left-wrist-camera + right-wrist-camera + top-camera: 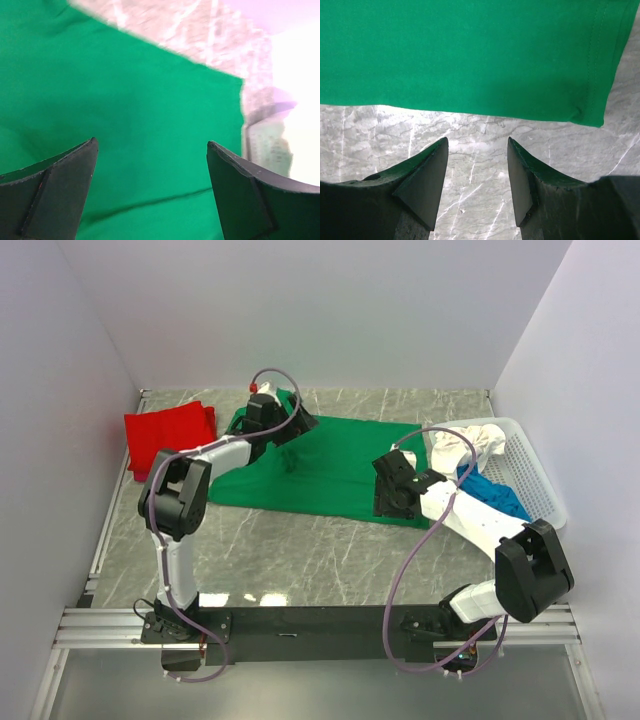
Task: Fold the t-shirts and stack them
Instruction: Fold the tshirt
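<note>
A bright green t-shirt (330,472) lies spread flat in the middle of the table. My left gripper (303,426) is open just above its far left part; the left wrist view shows green cloth (125,100) between the open gripper (151,144) jaws. My right gripper (383,495) is open and empty at the shirt's near right corner. In the right wrist view the gripper (477,140) is over bare marble, just short of the green hem (470,55). A folded red t-shirt (168,435) lies at the far left. A white t-shirt (465,445) and a blue one (495,495) lie in the basket.
A white plastic lattice basket (545,490) stands at the right, close to the right arm's forearm; it shows blurred in the left wrist view (270,145). White walls close the table on three sides. A black rail runs along the near edge.
</note>
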